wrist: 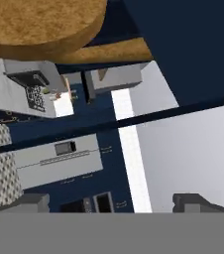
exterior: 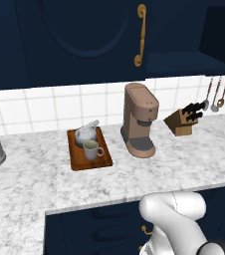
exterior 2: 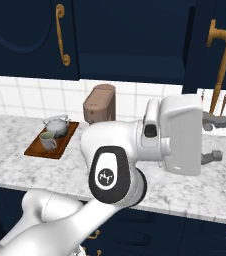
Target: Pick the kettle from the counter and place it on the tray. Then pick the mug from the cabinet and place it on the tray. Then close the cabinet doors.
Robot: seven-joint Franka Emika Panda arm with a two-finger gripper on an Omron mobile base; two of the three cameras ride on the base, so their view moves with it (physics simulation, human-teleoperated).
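Hand point(exterior 2: 211, 138) nearest us, fingers apart and empty, kettle point(exterior: 86, 134) and mug point(exterior: 91, 149) on tray point(exterior: 88, 160); we judge closing the right door point(exterior 2: 216, 45) comes next.

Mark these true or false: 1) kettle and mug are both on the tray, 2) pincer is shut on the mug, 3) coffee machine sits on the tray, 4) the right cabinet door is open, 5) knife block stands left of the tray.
1) True. The kettle and mug both sit on the tray.
2) False. The pincer is open and empty, up by the cabinet door.
3) False. The coffee machine stands on the counter, beside the tray.
4) True. That door stands ajar.
5) False. The knife block stands right of the coffee machine.
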